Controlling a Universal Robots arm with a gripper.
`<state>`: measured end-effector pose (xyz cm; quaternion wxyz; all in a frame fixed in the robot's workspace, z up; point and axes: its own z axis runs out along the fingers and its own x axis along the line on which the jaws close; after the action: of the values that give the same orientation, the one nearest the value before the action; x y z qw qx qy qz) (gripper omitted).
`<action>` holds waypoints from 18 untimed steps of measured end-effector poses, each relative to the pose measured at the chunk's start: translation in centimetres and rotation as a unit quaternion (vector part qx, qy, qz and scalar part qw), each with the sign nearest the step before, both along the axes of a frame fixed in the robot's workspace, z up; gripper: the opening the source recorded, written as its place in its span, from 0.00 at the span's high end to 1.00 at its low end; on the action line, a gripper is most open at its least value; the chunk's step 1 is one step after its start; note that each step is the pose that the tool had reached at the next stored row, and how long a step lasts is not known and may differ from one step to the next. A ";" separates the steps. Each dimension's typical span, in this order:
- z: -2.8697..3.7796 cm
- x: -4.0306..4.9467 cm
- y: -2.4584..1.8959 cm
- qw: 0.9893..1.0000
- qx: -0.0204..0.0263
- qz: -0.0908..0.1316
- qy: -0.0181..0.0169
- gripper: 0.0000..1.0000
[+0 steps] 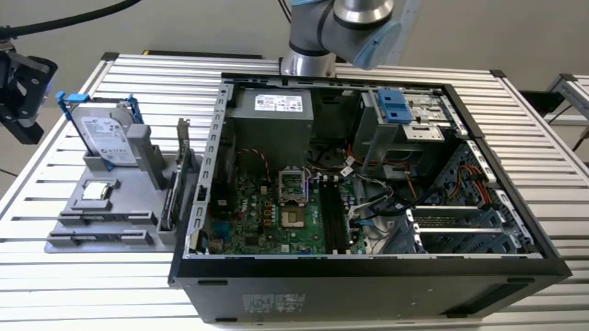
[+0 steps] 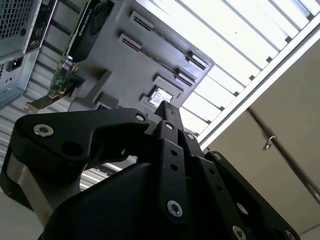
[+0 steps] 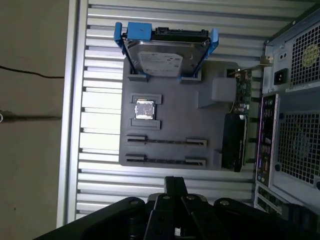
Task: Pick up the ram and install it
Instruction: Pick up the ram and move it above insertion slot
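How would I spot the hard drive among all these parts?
Find the big open computer case on the slatted table; a grey holder sits beside it, on the exterior view's left. The hard drive stands on edge at the holder's end farther from that camera. Unlike the small square chip lying flat and the dark card, it is a silver box in a blue frame.

The worktop (image 1: 138, 83) is ribbed bare metal, dully shining; the parts holder (image 3: 170, 125) is matt grey plastic; the hard drive (image 3: 162, 59) shows a glossy metal face in a blue plastic frame (image 3: 137, 30); the hand (image 2: 165, 107) is matt black with bright metal screws (image 2: 174, 209).
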<state>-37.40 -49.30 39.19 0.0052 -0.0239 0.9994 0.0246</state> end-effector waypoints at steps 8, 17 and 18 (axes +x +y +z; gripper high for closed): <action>-0.01 0.00 -0.82 1.000 0.000 0.000 0.001 1.00; -0.06 0.00 -0.95 1.000 0.000 -0.001 0.001 1.00; -0.06 0.00 -0.95 1.000 0.000 -0.001 0.002 1.00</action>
<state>-37.40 -50.25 39.13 0.0038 -0.0228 0.9994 0.0246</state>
